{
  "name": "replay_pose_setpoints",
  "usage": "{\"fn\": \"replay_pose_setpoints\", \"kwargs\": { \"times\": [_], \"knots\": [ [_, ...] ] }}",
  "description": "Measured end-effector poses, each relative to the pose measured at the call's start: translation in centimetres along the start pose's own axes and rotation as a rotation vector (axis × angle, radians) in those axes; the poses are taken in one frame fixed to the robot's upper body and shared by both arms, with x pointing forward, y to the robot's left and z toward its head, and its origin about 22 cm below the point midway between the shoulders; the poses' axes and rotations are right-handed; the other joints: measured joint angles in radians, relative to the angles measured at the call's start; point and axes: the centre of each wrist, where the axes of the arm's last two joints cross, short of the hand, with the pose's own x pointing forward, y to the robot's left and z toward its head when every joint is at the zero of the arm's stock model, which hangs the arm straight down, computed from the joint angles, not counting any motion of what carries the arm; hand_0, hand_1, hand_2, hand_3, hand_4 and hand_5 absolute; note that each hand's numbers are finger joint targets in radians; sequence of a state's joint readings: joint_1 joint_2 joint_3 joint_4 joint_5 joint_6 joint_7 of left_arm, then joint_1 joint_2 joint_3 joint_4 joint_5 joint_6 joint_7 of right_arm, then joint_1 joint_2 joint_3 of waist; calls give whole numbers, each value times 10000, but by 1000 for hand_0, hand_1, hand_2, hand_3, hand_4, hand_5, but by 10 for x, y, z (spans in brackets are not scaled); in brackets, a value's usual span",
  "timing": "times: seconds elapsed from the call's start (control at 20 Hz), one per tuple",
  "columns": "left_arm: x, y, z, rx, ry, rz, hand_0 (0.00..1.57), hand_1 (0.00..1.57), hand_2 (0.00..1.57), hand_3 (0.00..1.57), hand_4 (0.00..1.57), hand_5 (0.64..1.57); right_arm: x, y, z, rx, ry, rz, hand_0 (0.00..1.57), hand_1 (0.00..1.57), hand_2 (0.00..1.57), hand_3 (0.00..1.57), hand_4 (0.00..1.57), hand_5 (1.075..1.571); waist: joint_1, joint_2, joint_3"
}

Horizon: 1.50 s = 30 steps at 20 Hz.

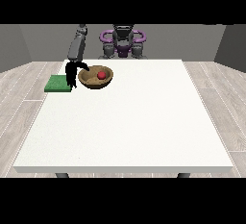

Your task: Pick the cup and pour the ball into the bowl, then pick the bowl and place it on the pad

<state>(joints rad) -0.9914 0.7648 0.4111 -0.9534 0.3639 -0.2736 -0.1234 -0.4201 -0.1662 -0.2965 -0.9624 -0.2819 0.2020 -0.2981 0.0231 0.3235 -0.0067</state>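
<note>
Front view, white table (144,131), grey walls (192,40)

Large white table (129,122), seen from across, standing on grey plank floor (216,88). Green pad (57,83) flat at far corner on view's left, overhanging or right at table edge. Brown bowl (96,78) just beside pad, toward centre, resting on tabletop. Red ball (101,75) inside bowl, not on table itself.
</note>
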Motion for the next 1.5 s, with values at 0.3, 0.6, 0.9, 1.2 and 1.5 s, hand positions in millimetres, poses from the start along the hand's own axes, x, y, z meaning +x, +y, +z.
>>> {"fn": "replay_pose_setpoints", "kwargs": {
  "times": [0.3,0.6,0.9,1.2,1.5],
  "knots": [
    [20,-6,-9,-253,-334,99,0,0,0,0,0,1527,-6,-8,7,-177,-405,63,0,0,0,0,294,1566,220,72,-204],
    [31,-16,-15,-514,-690,151,0,0,0,0,0,1541,-3,-12,10,-577,-689,319,0,0,0,0,405,1570,461,256,-295],
    [43,-18,-23,-684,-815,307,0,0,0,0,0,1540,-6,14,5,-1039,-469,815,0,0,0,0,423,1570,801,416,-233],
    [52,-14,-26,-726,-979,369,0,0,0,0,0,1541,-5,26,4,-1470,-459,959,1571,1571,1571,1571,1107,1410,1023,504,-246],
    [56,-4,-28,-653,-831,450,0,0,0,0,0,1548,3,14,9,-2187,-27,2963,1571,1571,1571,1571,1171,1463,1122,415,-234]
  ]
}}
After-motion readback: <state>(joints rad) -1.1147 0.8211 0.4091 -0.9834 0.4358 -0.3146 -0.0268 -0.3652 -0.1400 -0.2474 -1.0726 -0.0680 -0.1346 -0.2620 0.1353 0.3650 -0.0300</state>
